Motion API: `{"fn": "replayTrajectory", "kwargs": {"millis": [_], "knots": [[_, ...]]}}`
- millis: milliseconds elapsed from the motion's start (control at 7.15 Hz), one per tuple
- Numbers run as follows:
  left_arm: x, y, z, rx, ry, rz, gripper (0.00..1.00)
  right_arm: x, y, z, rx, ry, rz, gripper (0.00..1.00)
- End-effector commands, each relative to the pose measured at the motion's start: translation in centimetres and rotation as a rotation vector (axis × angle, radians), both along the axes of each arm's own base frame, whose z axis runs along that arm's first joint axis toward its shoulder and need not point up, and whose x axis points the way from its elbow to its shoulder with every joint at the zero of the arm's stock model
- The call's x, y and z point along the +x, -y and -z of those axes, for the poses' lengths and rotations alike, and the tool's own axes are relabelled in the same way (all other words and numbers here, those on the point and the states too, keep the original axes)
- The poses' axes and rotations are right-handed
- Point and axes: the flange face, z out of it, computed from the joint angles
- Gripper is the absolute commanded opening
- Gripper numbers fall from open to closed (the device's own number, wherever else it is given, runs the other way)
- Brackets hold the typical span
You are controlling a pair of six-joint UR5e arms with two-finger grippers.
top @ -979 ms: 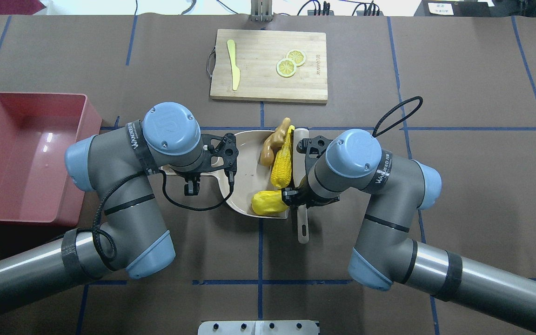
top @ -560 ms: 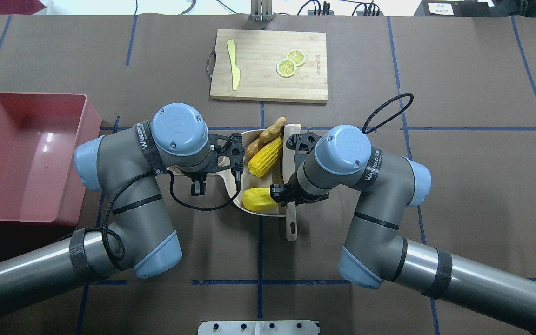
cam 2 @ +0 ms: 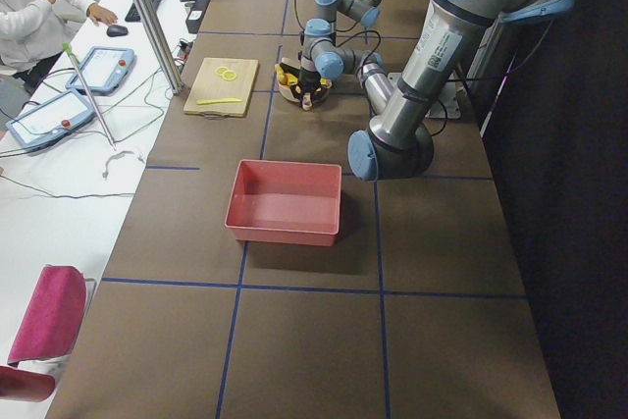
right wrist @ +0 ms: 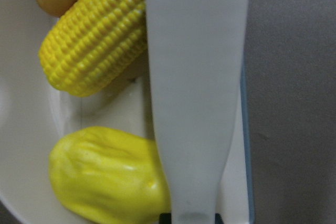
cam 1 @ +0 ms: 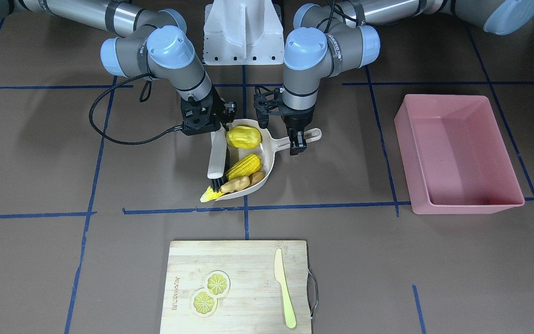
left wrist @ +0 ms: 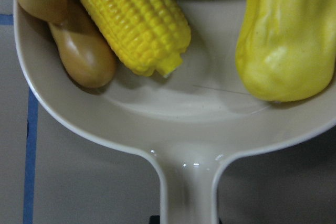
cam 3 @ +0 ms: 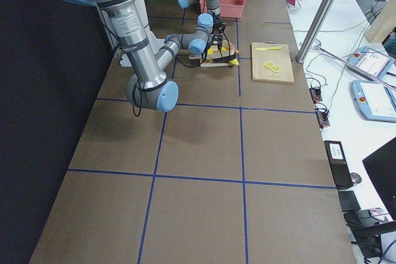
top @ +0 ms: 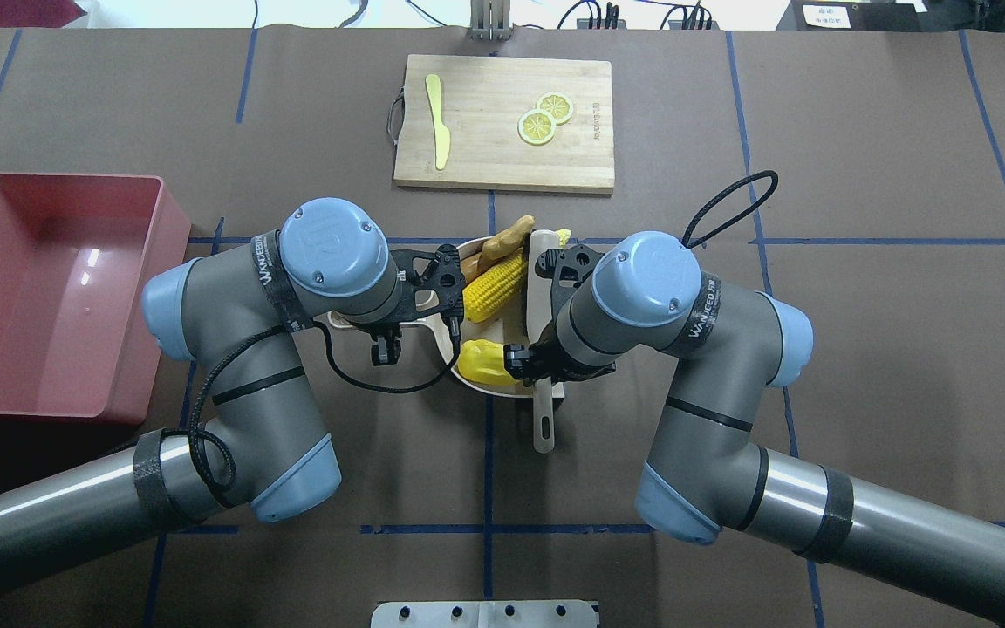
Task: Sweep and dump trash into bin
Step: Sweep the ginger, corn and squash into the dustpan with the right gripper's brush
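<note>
Trash (top: pixel 495 288) is gathered in the dustpan (cam 1: pixel 268 150) at mid-table. The lump (cam 1: pixel 244 137) lies deep by the handle, the corn (cam 1: pixel 246 165) slants across the middle, and the ginger (cam 1: pixel 240 183) sits along the far side wall.

From the robot's left, the bin (top: pixel 66 178) stands well apart from the pan, presumably parked there so the left arm can swing the pan over and tip it. The left gripper (cam 1: pixel 298 142) has its jaws closed on the pan's handle; I judge that this pins the pan flat so it cannot slide as things are pushed in.

Next comes the brush (cam 1: pixel 216 157), lying along the pan's open side with its bristles against the corn and ginger. The corn's pale tip pokes out past them. The right gripper (top: pixel 534 368) is clamped on the brush's handle and probably holds it as a gate so nothing rolls back out. Sweeping looks nearly done; dumping is not yet begun.

Bands (top: pixel 701 307) on both arms carry white lettering, seemingly "WANJEED". The stamp on the board (top: pixel 502 122) is too small to read.
</note>
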Motion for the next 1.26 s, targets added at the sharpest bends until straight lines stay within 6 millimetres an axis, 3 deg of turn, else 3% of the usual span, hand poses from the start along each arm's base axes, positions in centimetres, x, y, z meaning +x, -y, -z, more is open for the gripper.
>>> {"fn": "replayTrajectory", "kwargs": {"millis": [0, 560, 839, 1119], "knots": [[0.2, 0.1, 0.0, -0.006, -0.030, 0.018, 0.15, 0.9, -0.9, 1.1, -0.028, 0.007, -0.010, 0.00], [0.4, 0.2, -1.2, 0.004, -0.118, 0.045, 0.15, 2.8, -2.0, 2.8, -0.039, -0.004, -0.008, 0.00], [0.4, 0.2, -1.3, -0.015, -0.128, 0.064, 0.15, 5.4, -3.3, 2.4, -0.038, 0.001, -0.007, 0.00], [-0.1, 0.5, -0.7, -0.028, -0.157, 0.088, 0.15, 9.1, -4.2, 3.9, -0.052, -0.028, -0.021, 0.00]]}}
